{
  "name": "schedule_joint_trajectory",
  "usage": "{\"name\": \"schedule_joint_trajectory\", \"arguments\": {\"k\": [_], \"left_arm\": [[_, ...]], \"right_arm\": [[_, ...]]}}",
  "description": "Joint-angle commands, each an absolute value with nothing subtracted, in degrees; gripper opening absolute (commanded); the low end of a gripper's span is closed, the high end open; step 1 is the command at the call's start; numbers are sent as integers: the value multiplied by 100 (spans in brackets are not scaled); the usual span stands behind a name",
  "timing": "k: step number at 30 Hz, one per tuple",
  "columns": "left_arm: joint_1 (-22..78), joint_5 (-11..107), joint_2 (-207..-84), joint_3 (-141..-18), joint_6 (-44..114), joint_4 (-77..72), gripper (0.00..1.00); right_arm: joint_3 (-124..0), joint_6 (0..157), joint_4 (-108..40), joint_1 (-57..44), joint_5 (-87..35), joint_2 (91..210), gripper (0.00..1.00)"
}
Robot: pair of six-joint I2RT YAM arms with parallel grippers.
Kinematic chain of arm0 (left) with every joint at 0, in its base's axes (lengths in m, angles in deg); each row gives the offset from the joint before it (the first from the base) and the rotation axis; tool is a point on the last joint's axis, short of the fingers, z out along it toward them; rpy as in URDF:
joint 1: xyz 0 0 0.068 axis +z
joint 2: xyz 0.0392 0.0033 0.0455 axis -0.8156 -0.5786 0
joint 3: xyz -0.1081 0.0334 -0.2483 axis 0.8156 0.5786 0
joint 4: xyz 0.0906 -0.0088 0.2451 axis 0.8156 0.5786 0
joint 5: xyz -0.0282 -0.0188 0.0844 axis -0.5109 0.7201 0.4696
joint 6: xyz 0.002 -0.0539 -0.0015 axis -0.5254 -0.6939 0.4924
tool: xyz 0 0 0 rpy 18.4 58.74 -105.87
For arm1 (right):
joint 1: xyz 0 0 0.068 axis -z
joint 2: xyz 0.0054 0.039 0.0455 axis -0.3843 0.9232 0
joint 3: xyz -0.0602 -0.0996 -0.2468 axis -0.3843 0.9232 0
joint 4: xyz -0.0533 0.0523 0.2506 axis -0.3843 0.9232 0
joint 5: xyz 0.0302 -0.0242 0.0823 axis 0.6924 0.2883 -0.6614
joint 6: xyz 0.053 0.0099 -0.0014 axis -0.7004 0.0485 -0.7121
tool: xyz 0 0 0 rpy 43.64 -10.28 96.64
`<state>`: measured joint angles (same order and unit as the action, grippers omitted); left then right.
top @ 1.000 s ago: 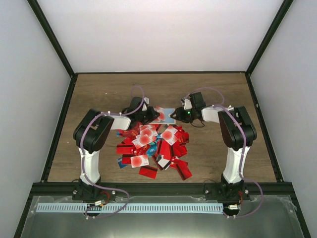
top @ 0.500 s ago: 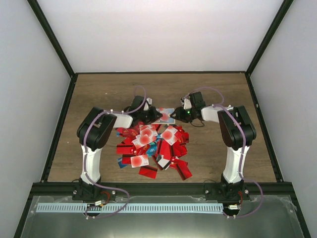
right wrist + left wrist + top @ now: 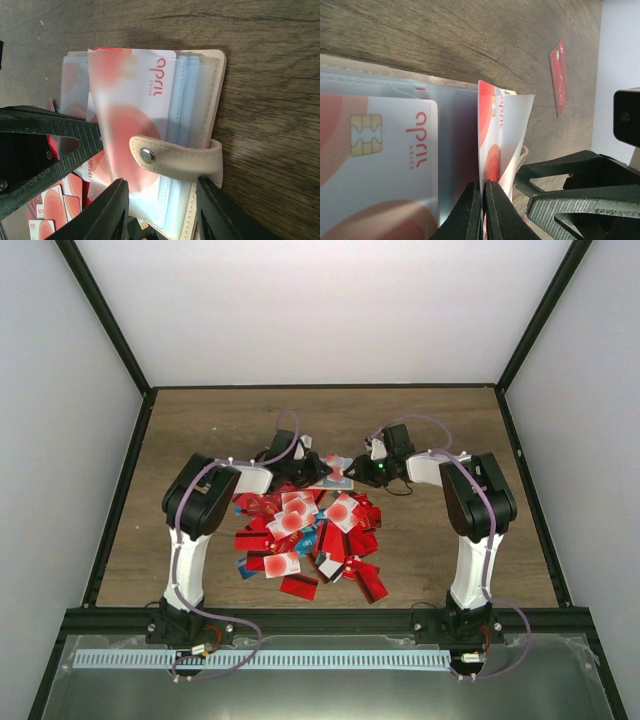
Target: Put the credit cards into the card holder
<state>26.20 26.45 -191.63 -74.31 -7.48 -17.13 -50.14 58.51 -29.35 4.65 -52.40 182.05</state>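
Card holder (image 3: 218, 100), one, between right hand's open fingers; left hand (image 3: 482, 200) pinches one credit card (image 3: 512, 130); pile (image 3: 305, 535) uncountable.

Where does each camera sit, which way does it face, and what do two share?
Top external: fixed above and behind the bases, looking down at the table; left arm, right arm and heaped credit cards show.
Left wrist: on the left arm, looking along its shut left pincer, pinching a white card beside the card holder and its sleeves.
Right wrist: on the right arm, looking down at the card holder's snap strap between the fingers of the right pincer.
Shared: both wrist views show the card holder's clear sleeves.
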Motion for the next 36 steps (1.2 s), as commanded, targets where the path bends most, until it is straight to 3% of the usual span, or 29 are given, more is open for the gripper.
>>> {"name": "schedule_joint_trajectory", "arguments": {"k": [1,8,16,30,36], "left_arm": [[2495,2648,-19413,-7569,-658,-1287,6],[2489,2989,-19332,-7705,-323,-672,11],[2485,3096,-19258,-7804,-49,-375,30],[2476,3654,-18973,-8031,492,489,51],[2476,3551,-19098,-8186,584,550,56]], "right_arm": [[-5213,5899,-2852,474,-5377,18284,39],[-5213,5939,-2774,474,-5331,18156,39],[-5256,5962,-2699,468,-5324,18017,39],[-5524,5927,-2503,493,-5110,17775,40],[-5614,5880,-2497,528,-5050,17881,40]]}}
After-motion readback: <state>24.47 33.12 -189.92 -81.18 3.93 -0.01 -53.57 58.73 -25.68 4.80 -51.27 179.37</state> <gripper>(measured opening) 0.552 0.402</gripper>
